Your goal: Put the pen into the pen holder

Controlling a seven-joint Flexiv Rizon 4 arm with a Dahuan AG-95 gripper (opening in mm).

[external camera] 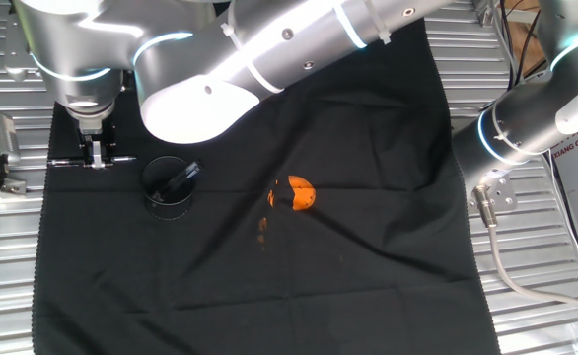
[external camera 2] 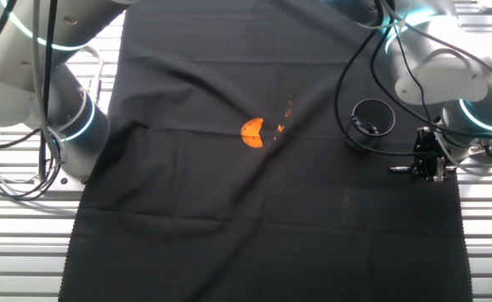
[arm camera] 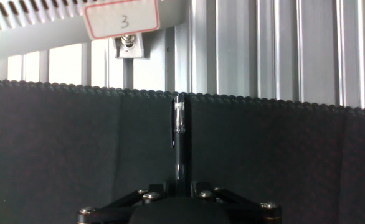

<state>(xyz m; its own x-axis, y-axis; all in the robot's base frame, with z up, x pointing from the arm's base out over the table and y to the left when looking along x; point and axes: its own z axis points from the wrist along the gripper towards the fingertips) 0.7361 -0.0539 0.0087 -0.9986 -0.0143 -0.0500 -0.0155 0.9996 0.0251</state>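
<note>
The pen is slender and dark and lies level near the black cloth's left edge. My gripper points straight down over its middle, with the fingers closed on either side of it. In the hand view the pen runs straight out from between the fingers of the gripper, showing a silvery clip. I cannot tell whether the pen rests on the cloth or is just above it. The pen holder, a short black cup, stands just right of the gripper with a thicker dark stick inside. In the other fixed view the gripper, pen and pen holder also show.
A small orange object lies mid-cloth. The base of my arm stands at the cloth's right side. The cloth's edge and slatted metal table lie just past the pen's tip, with a bracket and a label marked 3 beyond.
</note>
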